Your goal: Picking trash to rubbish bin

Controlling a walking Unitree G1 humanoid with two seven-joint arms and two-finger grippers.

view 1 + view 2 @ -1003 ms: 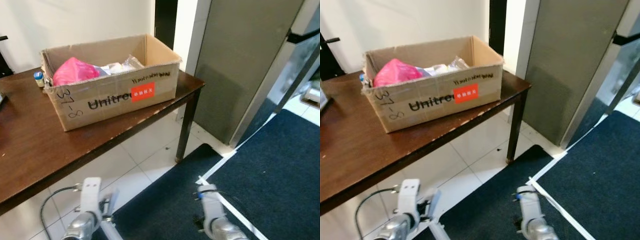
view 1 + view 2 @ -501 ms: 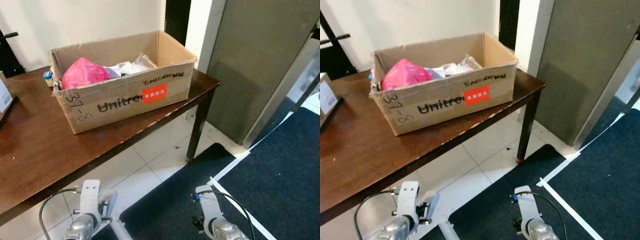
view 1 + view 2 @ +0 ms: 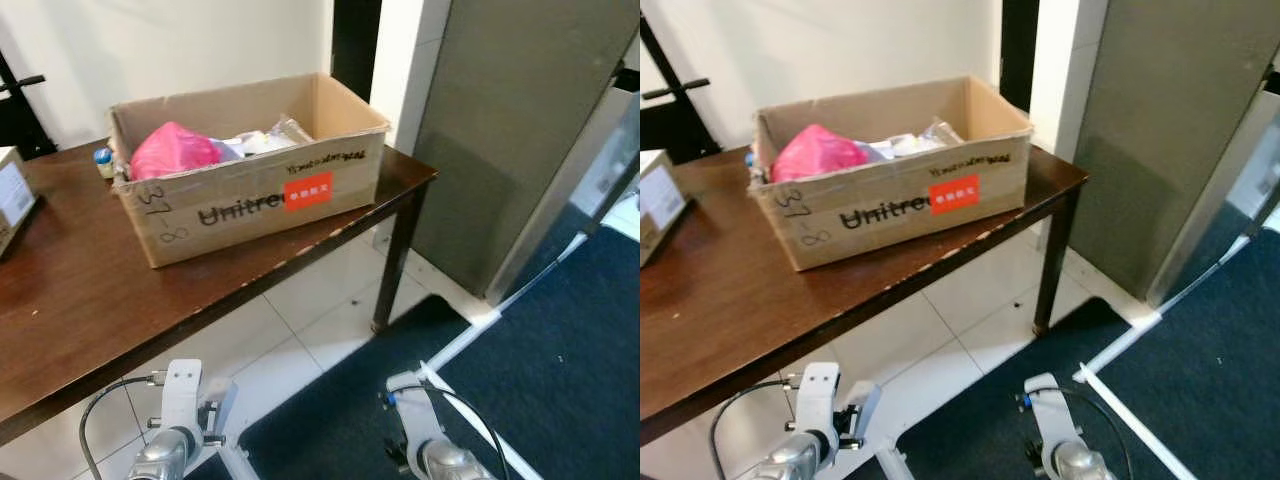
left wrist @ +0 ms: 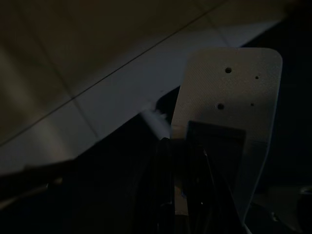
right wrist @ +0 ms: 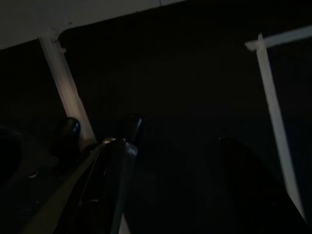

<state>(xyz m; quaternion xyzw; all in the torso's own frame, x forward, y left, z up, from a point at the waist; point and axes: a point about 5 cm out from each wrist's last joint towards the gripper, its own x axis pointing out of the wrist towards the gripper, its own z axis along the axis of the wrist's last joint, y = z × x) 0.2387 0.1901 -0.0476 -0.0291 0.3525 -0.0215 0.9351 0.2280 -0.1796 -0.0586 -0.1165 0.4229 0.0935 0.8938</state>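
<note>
We're looking down at a cardboard box [image 3: 250, 180] sitting on a dark wooden surface [image 3: 70, 300], and the trash is inside it: a pink bag [image 3: 175, 152] at the left end with some crinkly clear wrappers [image 3: 265, 138] beside it. Our guess is all of that is light, soft and crushable, so pinching a bunched fold of the pink bag near its top looks like the easy hold; the clear stuff is probably slippery. There's also a small blue-capped bottle [image 3: 103, 158] just outside the box's left end and a white carton [image 3: 658, 200] further left. Both arms hang low by the floor; we honestly can't tell if the left pincer is apart or together, but the right pincer is apart. Compared with half a second ago, the view has swung a bit, so more of the carton shows; the things themselves haven't budged.
</note>
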